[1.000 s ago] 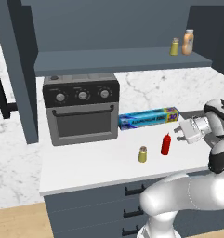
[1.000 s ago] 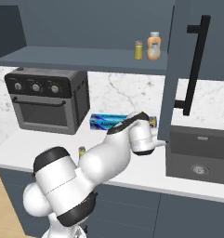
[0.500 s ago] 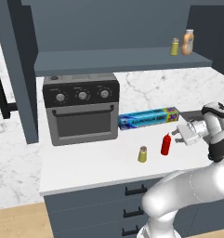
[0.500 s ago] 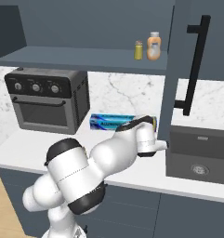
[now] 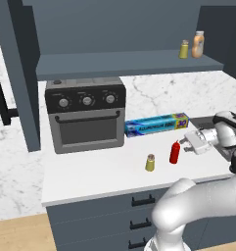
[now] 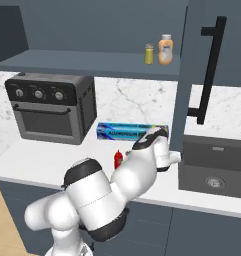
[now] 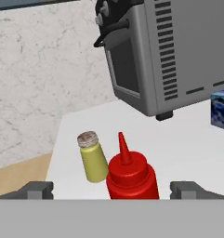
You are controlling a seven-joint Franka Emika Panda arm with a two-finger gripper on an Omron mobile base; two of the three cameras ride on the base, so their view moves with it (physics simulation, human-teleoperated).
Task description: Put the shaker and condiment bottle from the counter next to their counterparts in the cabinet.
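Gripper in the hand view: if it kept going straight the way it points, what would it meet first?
Most likely the condiment bottle: it stands upright between the open gripper's two fingertips, centred in its line. The shaker stands just beyond and off to one side. Depth is hard to judge.

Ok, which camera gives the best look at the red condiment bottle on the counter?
The hand view: the condiment bottle stands close and centred, nozzle clear. The left base view shows the bottle small but whole; in the right base view the arm partly hides it.
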